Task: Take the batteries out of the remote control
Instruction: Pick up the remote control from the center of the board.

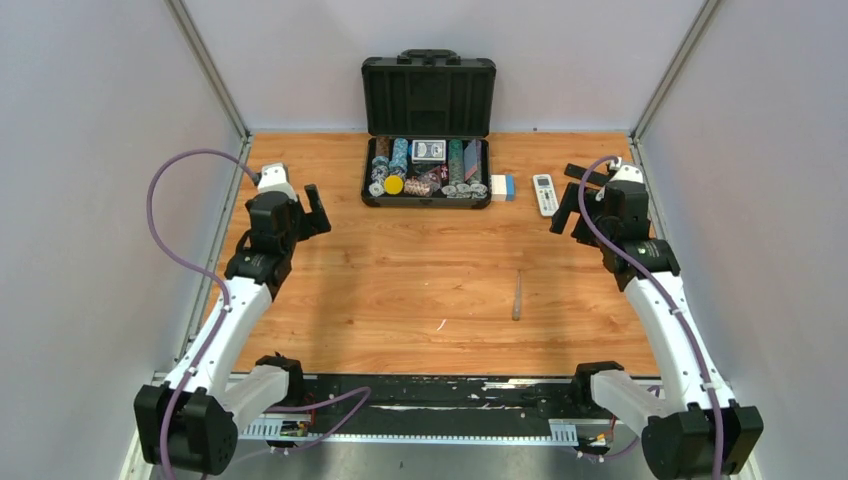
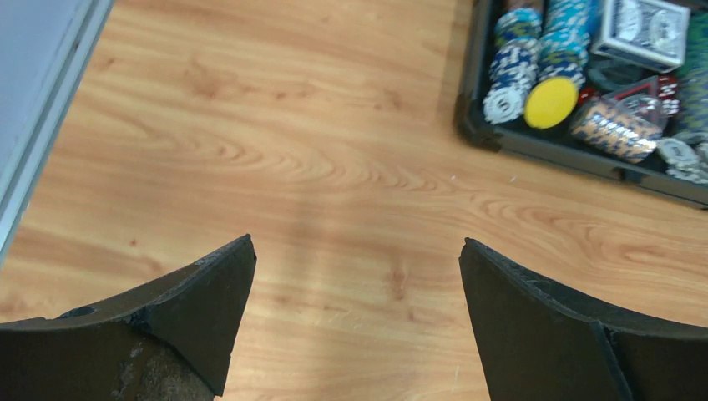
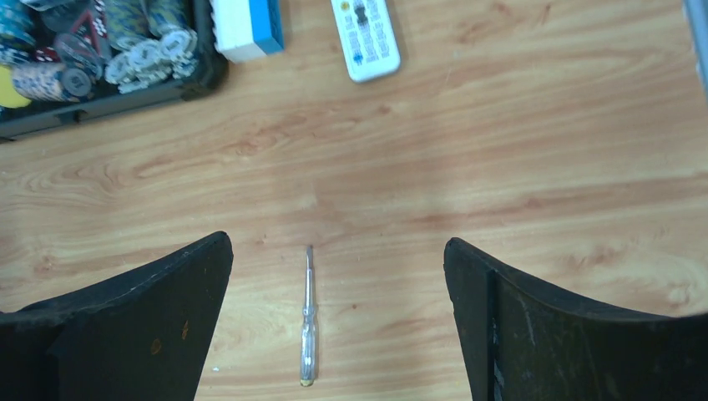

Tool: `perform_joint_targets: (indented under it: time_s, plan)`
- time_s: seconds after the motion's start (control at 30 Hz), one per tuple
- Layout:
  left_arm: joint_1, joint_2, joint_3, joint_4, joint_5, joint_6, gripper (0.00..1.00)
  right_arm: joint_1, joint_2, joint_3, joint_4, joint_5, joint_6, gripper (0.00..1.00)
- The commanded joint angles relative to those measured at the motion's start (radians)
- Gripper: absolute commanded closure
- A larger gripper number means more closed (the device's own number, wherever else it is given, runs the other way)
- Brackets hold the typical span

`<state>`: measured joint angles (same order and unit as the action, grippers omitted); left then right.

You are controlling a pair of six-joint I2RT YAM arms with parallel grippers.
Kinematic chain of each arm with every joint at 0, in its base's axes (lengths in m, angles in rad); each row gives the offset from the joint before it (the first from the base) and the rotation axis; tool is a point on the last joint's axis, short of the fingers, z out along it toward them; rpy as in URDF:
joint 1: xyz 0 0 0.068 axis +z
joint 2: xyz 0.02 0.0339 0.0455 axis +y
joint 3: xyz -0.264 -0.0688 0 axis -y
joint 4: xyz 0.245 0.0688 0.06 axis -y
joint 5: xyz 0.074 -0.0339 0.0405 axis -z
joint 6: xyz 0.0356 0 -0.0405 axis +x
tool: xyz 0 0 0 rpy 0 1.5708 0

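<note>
The white remote control [image 1: 545,193] lies face up at the back right of the wooden table, just right of a small blue-and-white box [image 1: 503,187]; the right wrist view shows its lower part [image 3: 365,38]. The batteries are hidden from every view. My right gripper [image 1: 572,198] hovers open just right of the remote, and in its own view [image 3: 336,241] only bare wood and a screwdriver show between its fingers. My left gripper [image 1: 318,212] is open at the left side of the table, and over bare wood in its own view [image 2: 357,242].
An open black case [image 1: 427,196] of poker chips and cards stands at the back centre, its corner also in the left wrist view [image 2: 534,146] and right wrist view [image 3: 108,113]. A clear-handled screwdriver [image 1: 517,297] [image 3: 307,317] lies mid-table. Grey walls enclose three sides.
</note>
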<state>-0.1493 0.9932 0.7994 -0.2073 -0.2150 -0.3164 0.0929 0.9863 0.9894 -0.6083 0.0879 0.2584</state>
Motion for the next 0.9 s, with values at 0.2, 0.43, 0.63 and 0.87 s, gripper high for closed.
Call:
perform_joint_targets:
  time_s: [0.2,0.43,0.63,0.87]
  plan:
    - [-0.003,-0.184,-0.037,-0.075,-0.119,-0.115,0.0,0.002,-0.085,-0.062,0.061,0.225,0.104,0.0]
    - [-0.003,-0.267,-0.067,-0.113,0.066,-0.109,0.0,0.002,-0.086,-0.11,0.101,0.126,0.069,0.0]
    - [-0.003,-0.261,-0.08,-0.187,0.178,-0.094,0.0,0.003,0.091,-0.028,0.01,0.047,0.045,0.01]
    - [-0.003,-0.344,-0.192,-0.142,0.26,-0.149,0.0,0.003,0.381,0.108,-0.122,-0.021,0.019,0.01]
